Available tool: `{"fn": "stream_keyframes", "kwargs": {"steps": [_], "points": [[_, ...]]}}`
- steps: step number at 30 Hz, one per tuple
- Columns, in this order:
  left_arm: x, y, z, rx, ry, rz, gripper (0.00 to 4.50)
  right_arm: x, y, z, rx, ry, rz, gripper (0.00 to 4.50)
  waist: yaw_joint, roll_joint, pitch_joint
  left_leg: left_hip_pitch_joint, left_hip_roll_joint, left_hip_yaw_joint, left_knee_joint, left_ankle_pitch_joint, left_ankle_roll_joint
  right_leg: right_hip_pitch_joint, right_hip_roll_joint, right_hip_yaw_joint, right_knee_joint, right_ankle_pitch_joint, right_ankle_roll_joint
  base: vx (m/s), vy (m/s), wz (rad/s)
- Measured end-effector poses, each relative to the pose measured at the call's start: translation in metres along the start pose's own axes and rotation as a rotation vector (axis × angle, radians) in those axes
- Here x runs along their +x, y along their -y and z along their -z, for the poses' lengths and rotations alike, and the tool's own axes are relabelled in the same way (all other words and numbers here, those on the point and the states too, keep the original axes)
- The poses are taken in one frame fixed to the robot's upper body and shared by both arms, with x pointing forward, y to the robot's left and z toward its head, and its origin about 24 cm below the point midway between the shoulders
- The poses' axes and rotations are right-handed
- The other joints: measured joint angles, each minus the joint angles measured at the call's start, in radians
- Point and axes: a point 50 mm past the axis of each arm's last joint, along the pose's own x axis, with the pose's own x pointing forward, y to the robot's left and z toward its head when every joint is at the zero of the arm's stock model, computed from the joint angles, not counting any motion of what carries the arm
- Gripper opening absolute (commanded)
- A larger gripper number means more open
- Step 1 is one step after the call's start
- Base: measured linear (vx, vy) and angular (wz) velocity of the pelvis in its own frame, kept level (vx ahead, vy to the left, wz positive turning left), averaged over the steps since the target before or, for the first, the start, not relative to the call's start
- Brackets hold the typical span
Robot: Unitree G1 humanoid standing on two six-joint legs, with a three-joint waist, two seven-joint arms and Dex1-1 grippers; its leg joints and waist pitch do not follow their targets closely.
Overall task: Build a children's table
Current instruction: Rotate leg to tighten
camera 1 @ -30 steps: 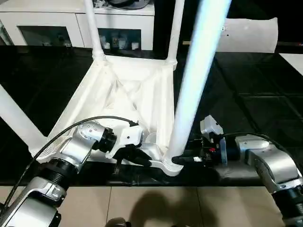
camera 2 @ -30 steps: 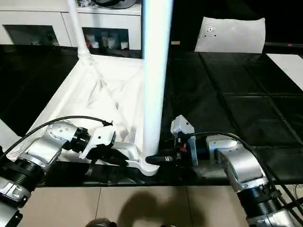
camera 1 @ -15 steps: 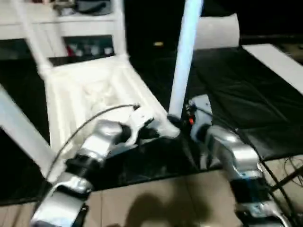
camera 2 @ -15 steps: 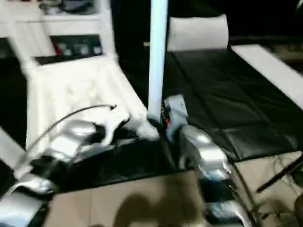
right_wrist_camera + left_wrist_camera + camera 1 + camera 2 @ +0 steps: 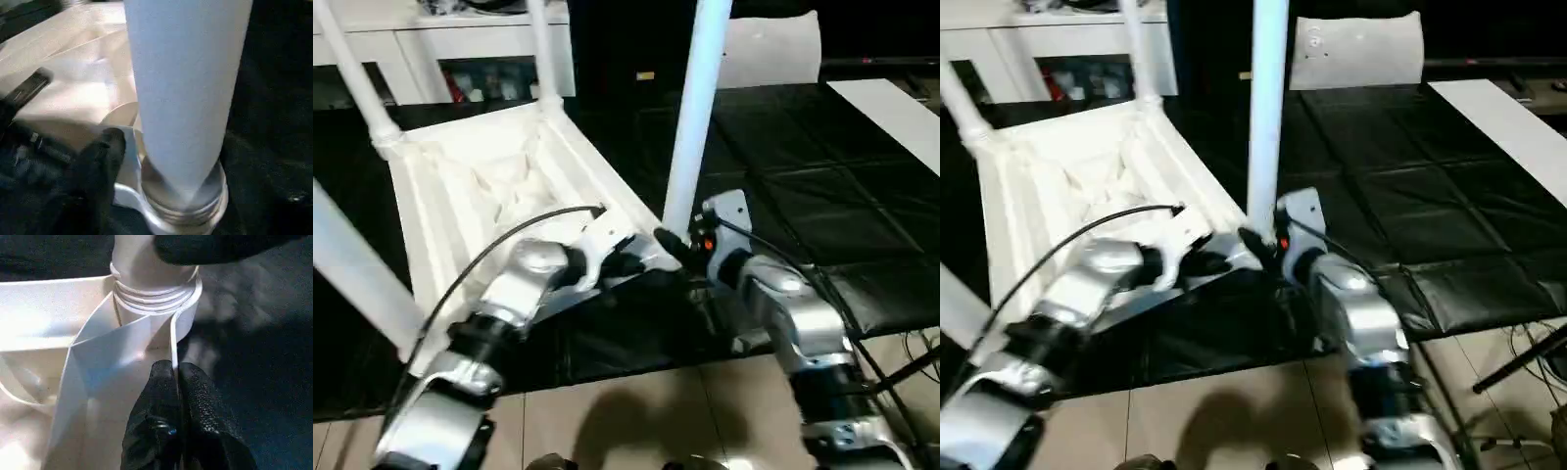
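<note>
The children's table lies upside down on the black mat, its ribbed white underside [image 5: 499,186] facing up. Four legs [image 5: 543,54] [image 5: 352,69] [image 5: 352,264] stand in its corner sockets. The near right leg [image 5: 695,108] stands upright in its round socket [image 5: 186,205]. My left gripper [image 5: 176,377] is shut on the thin rim wall of the top just beside that socket. My right gripper [image 5: 671,240] is at the base of this leg, open, with one black finger [image 5: 102,156] a little off the tube and the other hidden behind it.
A white glass-door cabinet [image 5: 440,39] stands behind the table. A flat white sheet with a round fitting [image 5: 1356,49] leans at the back right, and a white board [image 5: 891,108] lies at the right. The mat's front edge meets tiled floor [image 5: 636,411], with cables [image 5: 1528,343] at the right.
The whole view has swung and tilted, so the camera moved. My right gripper has loosened at the leg's base, one finger now standing off it. The left gripper keeps its hold on the rim.
</note>
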Motion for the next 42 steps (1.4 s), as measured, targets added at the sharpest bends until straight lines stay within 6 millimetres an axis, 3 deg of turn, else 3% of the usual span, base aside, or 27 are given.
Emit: {"fn": "stream_keyframes", "kwargs": {"steps": [3, 9, 19, 30, 32, 35, 38, 40, 41, 42], "points": [[-0.007, 0.004, 0.006, 0.054, -0.010, 0.076, 0.00, -0.010, 0.005, 0.001, -0.034, -0.025, -0.068, 3.89, 0.018, -0.001, 0.000, 0.001, 0.000, 0.000, 0.001, -0.001, -0.002, 0.002, 0.000, 0.000, 0.000, 0.001, 0.001, 0.000, 0.000, 0.00], [-0.022, 0.009, 0.012, 0.127, -0.036, 0.247, 0.00, -0.031, 0.005, 0.003, -0.164, -0.099, -0.327, 3.89, 0.045, 0.000, 0.000, 0.001, 0.000, 0.001, 0.003, -0.001, -0.002, 0.006, 0.000, 0.000, -0.003, 0.004, 0.000, 0.000, 0.000, 0.00], [-0.035, 0.014, 0.016, 0.174, -0.081, 0.414, 0.00, -0.045, -0.002, 0.005, -0.098, -0.151, -0.605, 3.11, 0.064, 0.000, -0.001, 0.002, 0.001, 0.001, 0.003, -0.001, -0.002, 0.006, -0.001, 0.000, -0.002, 0.004, 0.000, 0.000, 0.000, 0.00], [-0.037, 0.015, 0.015, 0.192, -0.092, 0.452, 0.00, -0.041, -0.008, 0.002, -0.090, -0.127, -0.666, 2.02, 0.071, -0.001, -0.001, 0.002, 0.002, 0.002, 0.003, -0.001, -0.002, 0.006, -0.001, 0.000, -0.002, 0.004, 0.000, 0.000, 0.000, 0.00], [-0.036, 0.015, 0.015, 0.192, -0.092, 0.454, 0.00, -0.041, -0.008, 0.002, -0.095, -0.126, -0.662, 2.02, 0.070, -0.001, -0.001, 0.002, 0.002, 0.002, 0.003, -0.001, -0.002, 0.006, -0.001, 0.000, -0.002, 0.004, 0.000, 0.000, 0.000, 0.00], [-0.037, 0.015, 0.015, 0.192, -0.093, 0.455, 0.00, -0.039, -0.009, 0.003, -0.086, -0.123, -0.662, 2.52, 0.069, -0.001, -0.001, 0.002, 0.002, 0.002, 0.003, 0.000, -0.003, 0.006, 0.000, -0.001, -0.002, 0.004, 0.000, 0.000, 0.000, 0.00], [-0.037, 0.015, 0.015, 0.193, -0.095, 0.456, 0.00, -0.035, -0.014, 0.003, -0.077, -0.109, -0.658, 2.62, 0.071, -0.001, -0.001, 0.002, 0.003, 0.002, 0.003, 0.000, -0.003, 0.006, -0.001, -0.001, -0.002, 0.004, 0.000, 0.000, 0.000, 0.00], [-0.036, 0.015, 0.014, 0.194, -0.093, 0.457, 0.00, -0.031, -0.017, 0.005, -0.085, -0.116, -0.660, 2.94, 0.074, -0.001, -0.001, 0.002, 0.003, 0.002, 0.003, 0.000, -0.003, 0.007, -0.001, -0.001, -0.002, 0.004, 0.000, 0.000, 0.000, 0.00], [-0.036, 0.015, 0.014, 0.195, -0.093, 0.458, 0.00, -0.031, -0.018, 0.005, -0.087, -0.119, -0.659, 2.94, 0.074, -0.001, -0.001, 0.001, 0.002, 0.002, 0.003, 0.000, -0.003, 0.006, -0.001, -0.001, -0.002, 0.004, 0.000, 0.000, 0.000, 0.00], [-0.036, 0.015, 0.014, 0.197, -0.093, 0.459, 0.00, -0.030, -0.018, 0.005, -0.088, -0.121, -0.661, 2.62, 0.074, -0.001, -0.001, 0.001, 0.002, 0.002, 0.003, 0.000, -0.003, 0.006, -0.001, -0.001, -0.002, 0.004, 0.000, 0.000, 0.000, 0.00]]}}
